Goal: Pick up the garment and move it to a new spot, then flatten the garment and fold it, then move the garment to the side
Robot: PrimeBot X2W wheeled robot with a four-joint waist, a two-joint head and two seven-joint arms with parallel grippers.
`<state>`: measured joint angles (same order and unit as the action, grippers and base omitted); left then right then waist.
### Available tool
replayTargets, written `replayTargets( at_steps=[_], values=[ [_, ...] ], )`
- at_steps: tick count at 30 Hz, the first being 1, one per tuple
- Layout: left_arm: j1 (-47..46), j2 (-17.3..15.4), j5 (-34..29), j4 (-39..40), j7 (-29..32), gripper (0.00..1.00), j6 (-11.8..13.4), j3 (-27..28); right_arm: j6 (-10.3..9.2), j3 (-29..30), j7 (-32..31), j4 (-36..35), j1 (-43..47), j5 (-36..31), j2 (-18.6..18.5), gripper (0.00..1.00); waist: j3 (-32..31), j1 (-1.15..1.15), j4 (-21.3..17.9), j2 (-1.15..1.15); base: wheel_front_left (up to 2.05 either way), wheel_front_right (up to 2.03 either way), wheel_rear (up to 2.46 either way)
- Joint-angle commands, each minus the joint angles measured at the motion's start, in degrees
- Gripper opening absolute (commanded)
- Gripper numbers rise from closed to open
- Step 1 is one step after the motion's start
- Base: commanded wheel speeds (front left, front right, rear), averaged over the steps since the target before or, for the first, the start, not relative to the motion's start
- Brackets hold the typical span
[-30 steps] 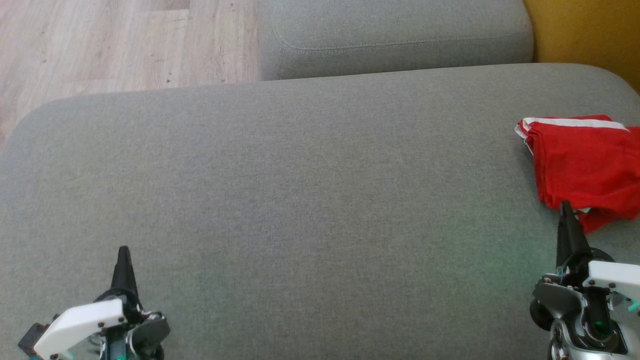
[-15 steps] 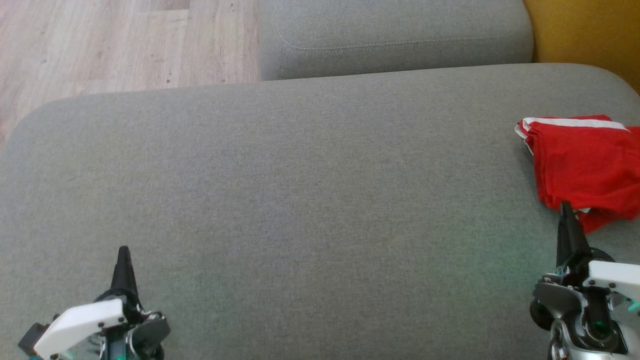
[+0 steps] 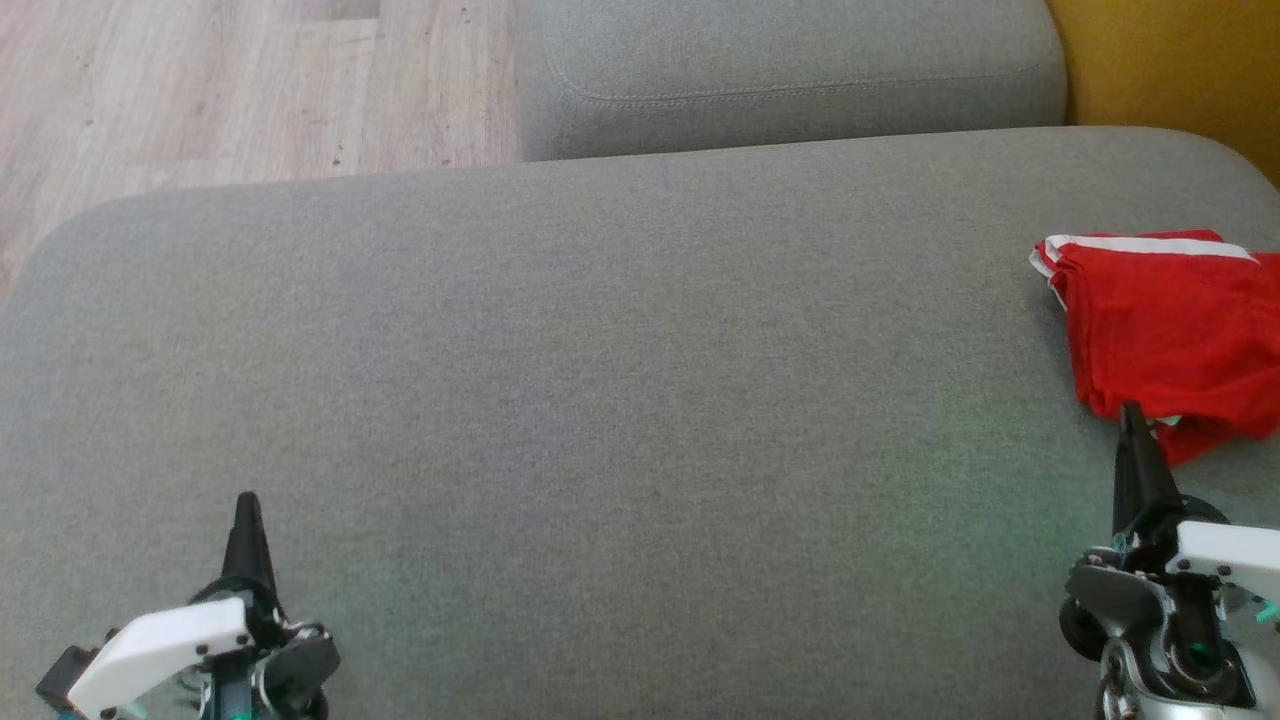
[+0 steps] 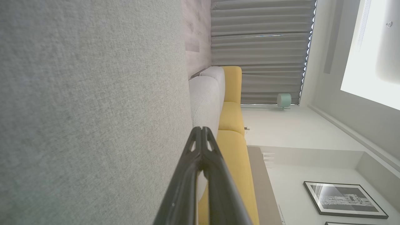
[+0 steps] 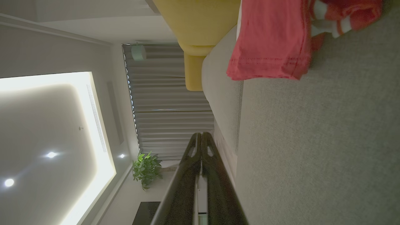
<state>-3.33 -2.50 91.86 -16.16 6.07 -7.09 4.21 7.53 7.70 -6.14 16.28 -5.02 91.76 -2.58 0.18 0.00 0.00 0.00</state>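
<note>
The garment (image 3: 1165,330), red with white stripes, lies folded at the right edge of the grey cushion (image 3: 620,380), partly cut off by the edge of the head view. The right gripper (image 3: 1129,410) has its fingers pressed together and holds nothing. Its tip overlaps the garment's near edge, and contact cannot be confirmed. The left gripper (image 3: 246,498), fingers together and empty, is over the cushion's near left area, well apart from the garment. A second cushion (image 3: 790,70) and wood floor (image 3: 200,90) lie beyond.
</note>
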Motion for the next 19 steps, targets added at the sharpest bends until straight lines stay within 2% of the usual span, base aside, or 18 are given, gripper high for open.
replayTargets(
  at_steps=[1, 19],
  values=[
    [-2.87, -0.38, 0.31, 2.10, 0.42, 0.00, -0.40, 2.30, -0.04, -1.18, -0.35, -2.25, -1.16, 0.40, -0.30, 0.00, 0.00, 0.00, 0.00, 0.00, 0.00, 0.00, 0.00],
    [-2.87, -0.38, 0.31, 2.10, 0.41, 0.00, -0.40, 2.30, -0.04, -1.18, -0.35, -2.25, -1.16, 0.41, -0.30, 0.00, 0.00, 0.00, 0.00, 0.00, 0.00, 0.00, 0.00]
  ],
)
